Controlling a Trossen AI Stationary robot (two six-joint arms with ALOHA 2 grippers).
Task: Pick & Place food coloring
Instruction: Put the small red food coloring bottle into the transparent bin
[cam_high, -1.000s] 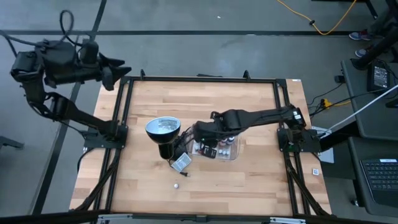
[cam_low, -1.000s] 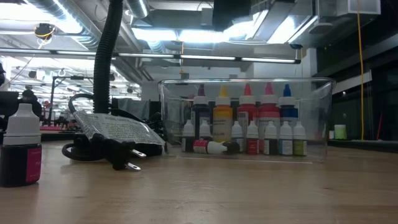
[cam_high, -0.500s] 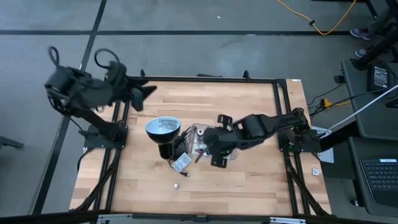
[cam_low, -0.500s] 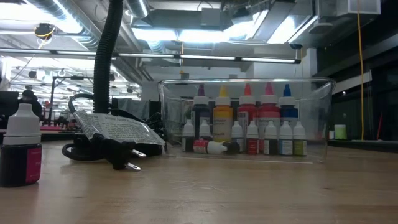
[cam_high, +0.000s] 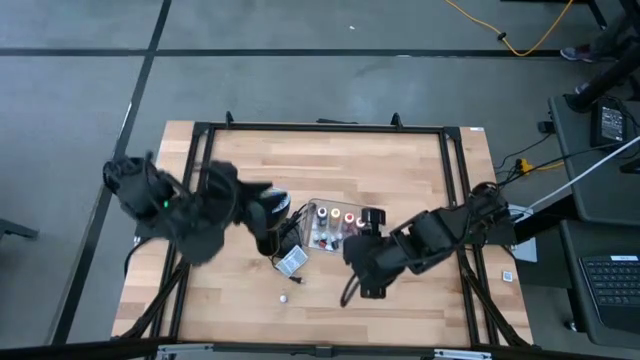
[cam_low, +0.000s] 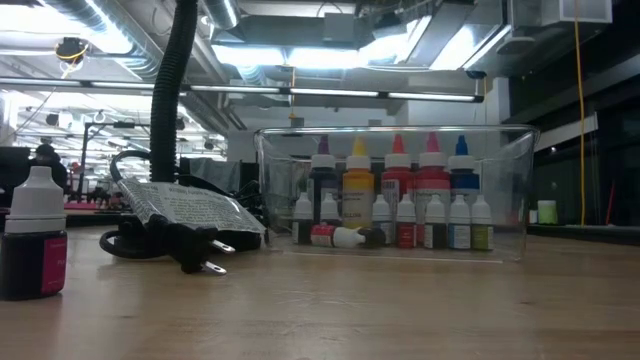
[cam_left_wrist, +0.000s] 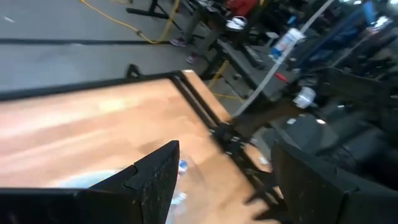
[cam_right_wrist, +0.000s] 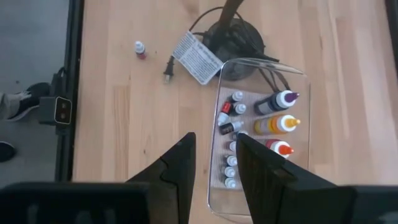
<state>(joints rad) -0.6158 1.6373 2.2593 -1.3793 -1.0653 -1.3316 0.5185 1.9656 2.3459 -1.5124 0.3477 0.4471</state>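
Bright ceiling strip lights (cam_low: 300, 55) flood the room, and in the low view they glare white above the clear tray (cam_low: 515, 190), whose walls catch soft reflections. From overhead the wooden table (cam_high: 400, 170) is evenly lit, with only faint shadows. The left arm (cam_high: 190, 205) smears into a dark blur there, and its own wrist view is streaked and soft throughout. The right wrist view is sharp on the bottles (cam_right_wrist: 273, 124), while its near fingers (cam_right_wrist: 180, 168) sit out of focus.
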